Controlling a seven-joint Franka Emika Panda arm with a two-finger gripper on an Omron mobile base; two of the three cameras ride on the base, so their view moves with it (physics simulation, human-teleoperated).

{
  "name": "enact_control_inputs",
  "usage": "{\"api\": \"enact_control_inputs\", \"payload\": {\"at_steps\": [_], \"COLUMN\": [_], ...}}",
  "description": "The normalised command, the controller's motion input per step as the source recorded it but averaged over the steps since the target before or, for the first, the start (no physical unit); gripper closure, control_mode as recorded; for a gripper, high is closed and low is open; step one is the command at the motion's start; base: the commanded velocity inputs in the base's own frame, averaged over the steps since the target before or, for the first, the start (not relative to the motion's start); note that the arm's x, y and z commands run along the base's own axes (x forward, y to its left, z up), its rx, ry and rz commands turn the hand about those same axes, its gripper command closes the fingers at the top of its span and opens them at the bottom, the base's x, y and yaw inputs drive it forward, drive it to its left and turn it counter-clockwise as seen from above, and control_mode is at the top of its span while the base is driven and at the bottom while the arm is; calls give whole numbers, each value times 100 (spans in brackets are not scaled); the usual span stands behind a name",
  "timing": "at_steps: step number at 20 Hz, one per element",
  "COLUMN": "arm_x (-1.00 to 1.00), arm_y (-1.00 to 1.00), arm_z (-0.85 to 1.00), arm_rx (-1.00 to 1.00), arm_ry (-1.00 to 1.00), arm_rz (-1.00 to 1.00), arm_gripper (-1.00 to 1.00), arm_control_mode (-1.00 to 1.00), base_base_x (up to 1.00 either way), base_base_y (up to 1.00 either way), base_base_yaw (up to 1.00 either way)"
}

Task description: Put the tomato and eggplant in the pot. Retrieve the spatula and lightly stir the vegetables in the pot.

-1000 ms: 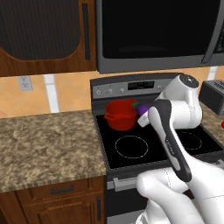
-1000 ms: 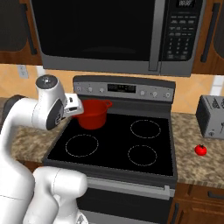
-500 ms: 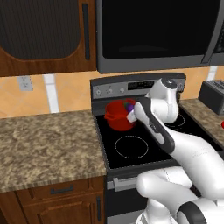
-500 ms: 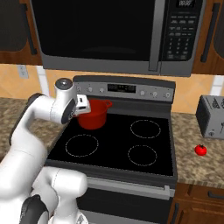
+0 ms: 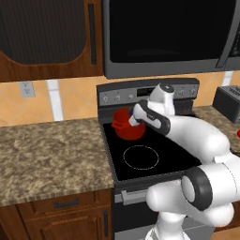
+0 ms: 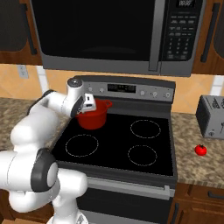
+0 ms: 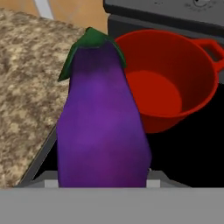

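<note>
Left base view: arm has edged slightly left at the far-left burner; gripper [image 5: 136,118] now at the pot [image 5: 127,126] rim.
Right base view: tomato [image 6: 201,149] sits untouched on the right counter, by the toaster [image 6: 213,116].
Hand view: jaws clamped on eggplant [image 7: 100,127], hanging just near-left of the empty pot [image 7: 168,94]; drop appears imminent.

Hand view: the eggplant [image 7: 101,122] sits between the fingertips, and its base is cut off at 6 o'clock. It covers the pot's [image 7: 175,94] rim at 9 o'clock. Left base view: the arm overlaps the pot's 3 o'clock side; the toaster [image 5: 228,101] is cropped at 3 o'clock.
</note>
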Motion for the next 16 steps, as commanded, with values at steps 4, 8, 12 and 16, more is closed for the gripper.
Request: {"api": "enact_control_inputs", "payload": {"at_steps": [4, 8, 12, 16], "arm_x": [67, 52, 32, 26], "arm_y": [-4, 0, 0, 0], "arm_z": [-58, -38, -8, -11], "arm_rx": [0, 0, 0, 0], "arm_ry": [1, 0, 1, 3], "arm_rz": [0, 0, 0, 0], "arm_gripper": [100, 100, 100, 100], "arm_control_mode": [-100, -100, -100, -100], "base_base_x": [0, 0, 0, 0], "base_base_y": [0, 0, 0, 0], "base_base_yaw": [0, 0, 0, 0]}}
